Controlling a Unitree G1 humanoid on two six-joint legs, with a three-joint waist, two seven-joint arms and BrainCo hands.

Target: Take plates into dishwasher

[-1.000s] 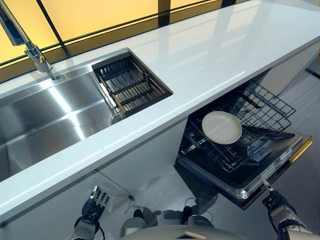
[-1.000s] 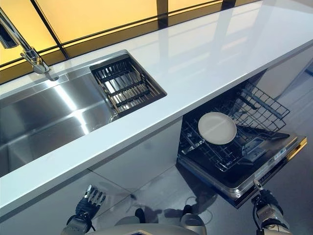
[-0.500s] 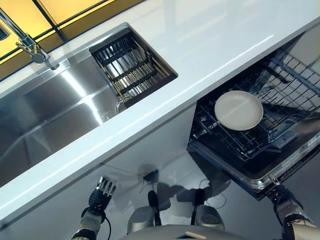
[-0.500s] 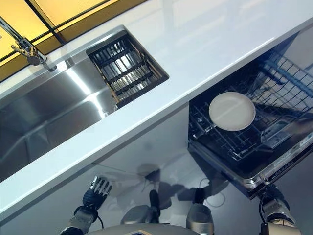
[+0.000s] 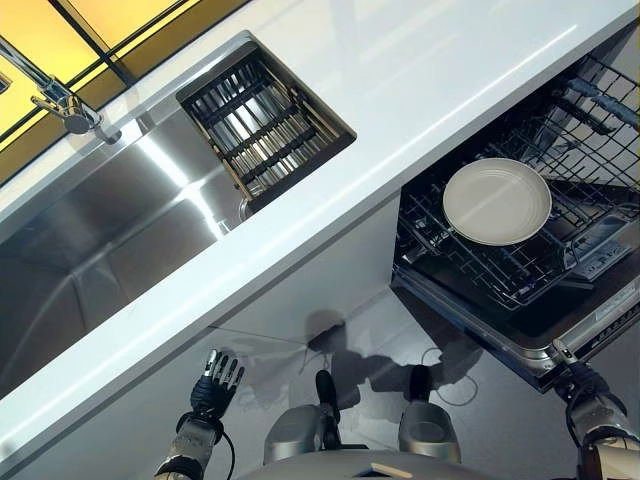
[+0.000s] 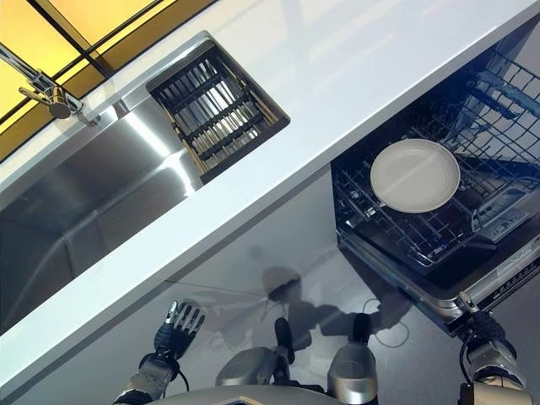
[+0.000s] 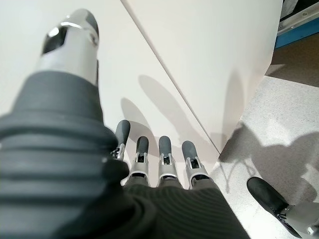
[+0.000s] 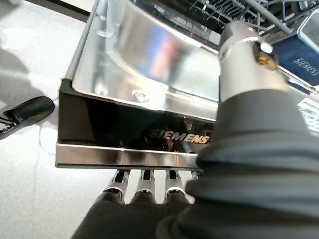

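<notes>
A white plate [image 5: 497,201] lies flat in the lower rack [image 5: 455,262] of the open dishwasher, under the counter at the right. The dishwasher door [image 5: 505,335] hangs open. My right hand [image 5: 592,402] is at the door's front corner. In the right wrist view its straight fingers [image 8: 144,188] reach under the door's front edge [image 8: 124,157], their tips hidden, and the thumb [image 8: 244,55] stands straight above the door. My left hand [image 5: 214,385] hangs low before the white cabinet front [image 7: 199,59], fingers [image 7: 163,152] straight, holding nothing.
A white counter [image 5: 430,90] runs across the view. A steel sink [image 5: 100,240] with a tap [image 5: 60,100] and a dark drain basket [image 5: 262,125] is set in it at the left. The upper dishwasher rack [image 5: 600,110] shows at the far right.
The whole picture has shifted, so the camera has moved and looks more steeply down. My right hand stays at the door's corner. The plate has not moved in the rack.
</notes>
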